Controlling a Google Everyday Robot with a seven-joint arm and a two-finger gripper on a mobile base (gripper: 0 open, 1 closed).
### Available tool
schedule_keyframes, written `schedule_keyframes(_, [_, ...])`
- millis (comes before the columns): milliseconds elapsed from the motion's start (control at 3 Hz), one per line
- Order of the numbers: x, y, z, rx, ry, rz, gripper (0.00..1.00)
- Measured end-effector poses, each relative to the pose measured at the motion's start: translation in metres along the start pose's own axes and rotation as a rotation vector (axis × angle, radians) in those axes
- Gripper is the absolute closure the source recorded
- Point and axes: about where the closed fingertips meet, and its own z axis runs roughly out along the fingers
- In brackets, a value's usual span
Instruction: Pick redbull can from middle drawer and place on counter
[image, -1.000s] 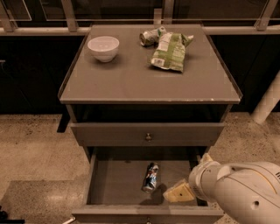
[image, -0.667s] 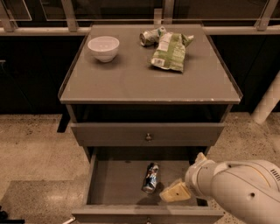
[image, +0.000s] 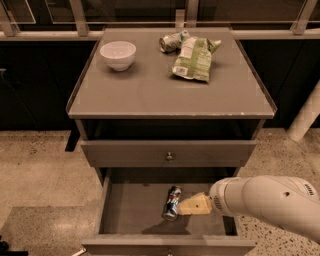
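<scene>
The redbull can (image: 171, 203), slim, blue and silver, lies on its side in the pulled-out middle drawer (image: 129, 212), near the middle of the grey bottom. My gripper (image: 184, 205), a beige wedge at the end of the thick white arm (image: 267, 199), reaches in from the right, and its tip is right against the can's right side. It is not around the can but just beside it. The counter (image: 150, 92) is the flat grey cabinet top above.
On the counter stand a white bowl (image: 118, 54) at the back left, a dented can (image: 171, 42) and a green snack bag (image: 194, 58) at the back right. The top drawer (image: 169, 152) is closed. A white post (image: 305, 117) stands on the right floor.
My gripper has slid left across the drawer, closing the gap to the can. The can has not moved.
</scene>
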Motion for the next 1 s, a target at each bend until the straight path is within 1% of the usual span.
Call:
schedule_keyframes(333, [0.0, 0.0, 0.0, 0.0, 0.0, 0.0, 0.0])
schedule_keyframes(667, [0.003, -0.005, 0.014, -0.004, -0.019, 0.125, 0.0])
schedule_keyframes(1000, [0.003, -0.011, 0.049, -0.013, -0.054, 0.341, 0.0])
